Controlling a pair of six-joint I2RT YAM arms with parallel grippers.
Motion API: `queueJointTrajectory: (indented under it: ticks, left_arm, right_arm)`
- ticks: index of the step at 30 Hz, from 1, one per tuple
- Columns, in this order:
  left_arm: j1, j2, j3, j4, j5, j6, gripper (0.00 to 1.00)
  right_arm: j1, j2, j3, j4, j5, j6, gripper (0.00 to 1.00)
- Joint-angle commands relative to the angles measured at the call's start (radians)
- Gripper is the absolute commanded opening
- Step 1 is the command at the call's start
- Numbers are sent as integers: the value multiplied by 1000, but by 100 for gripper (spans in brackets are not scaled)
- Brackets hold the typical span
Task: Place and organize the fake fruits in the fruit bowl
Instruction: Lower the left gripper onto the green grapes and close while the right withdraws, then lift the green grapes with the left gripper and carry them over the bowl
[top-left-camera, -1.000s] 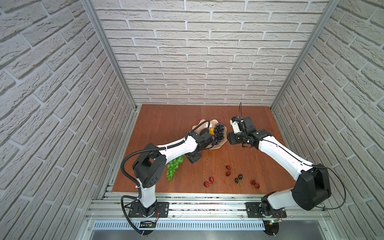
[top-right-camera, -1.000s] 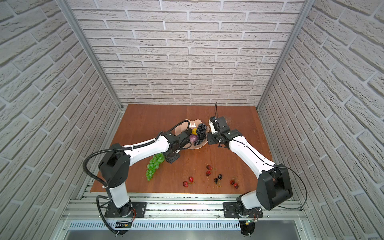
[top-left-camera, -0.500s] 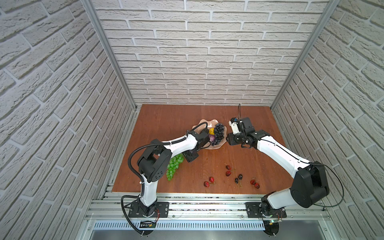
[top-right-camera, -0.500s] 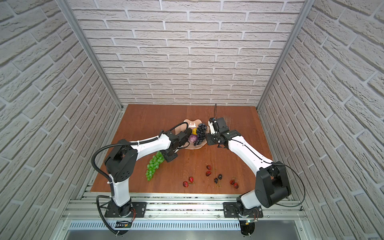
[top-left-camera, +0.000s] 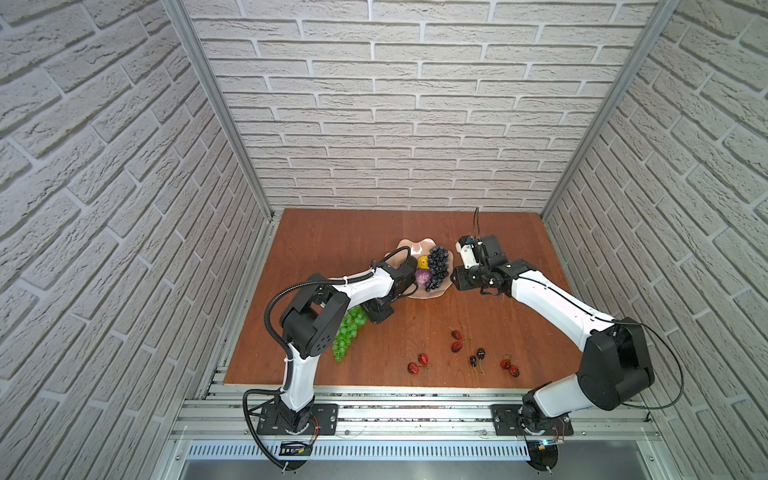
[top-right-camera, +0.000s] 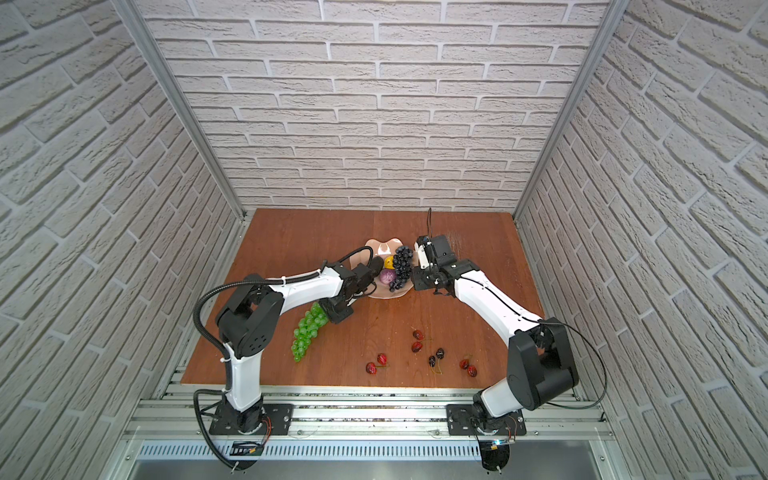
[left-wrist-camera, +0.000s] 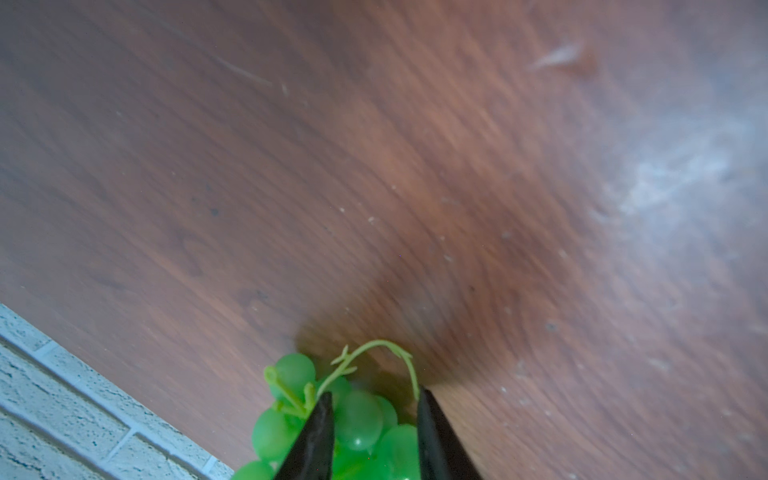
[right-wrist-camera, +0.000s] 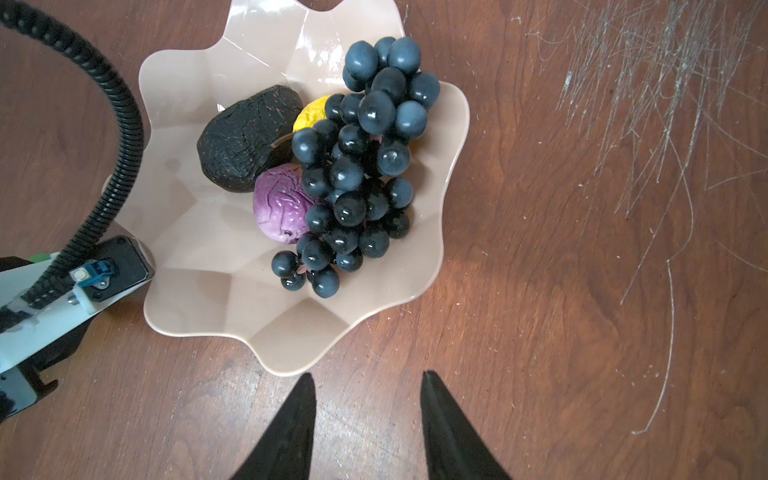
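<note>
The left pincer (left-wrist-camera: 374, 392) straddles the stem end of the green grapes (left-wrist-camera: 357, 419), which lie on the table (top-left-camera: 332, 249) near its left edge. The fingertips sit on either side of the top berries, but I cannot tell whether they pinch yet. Further right, the bowl (right-wrist-camera: 199, 291) already holds the avocado (right-wrist-camera: 245, 137), yellow fruit (right-wrist-camera: 309, 116), purple fruit (right-wrist-camera: 278, 203) and dark grapes (right-wrist-camera: 361, 166). The right pincer (right-wrist-camera: 368, 374) hovers spread and empty just beside the bowl's rim. The cherries (top-left-camera: 457, 347) lie scattered near the front. The step looks like picking up the green grapes. Next comes a firm grip, a lift, and a carry to the bowl's bare side.
</note>
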Motion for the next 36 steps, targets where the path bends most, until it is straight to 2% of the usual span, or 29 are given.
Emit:
queueJointTrajectory:
  ticks: [1,7,10,25,31,36]
  left_arm:
    - [9,7,-8,-6,-9,-5,23]
    - [9,-25,-10,0,-15,-15,3]
    - [11,-37,-18,-2,-18,-17,0]
    - [37,-283,46,-57,43,-84,0]
    - [66,-380,121,-65,118,-108,0]
    - [72,-398,279,-103,197,-125,0]
  right_arm:
    - [-5,7,-7,38,-13,-11,43]
    - [-4,15,-5,45,-24,-5,42]
    - [-4,18,-2,44,-32,-4,41]
    - [-4,2,32,11,-39,5,39]
    - [-4,-16,43,5,-31,19,37]
    - [-4,-23,58,4,-19,30,37]
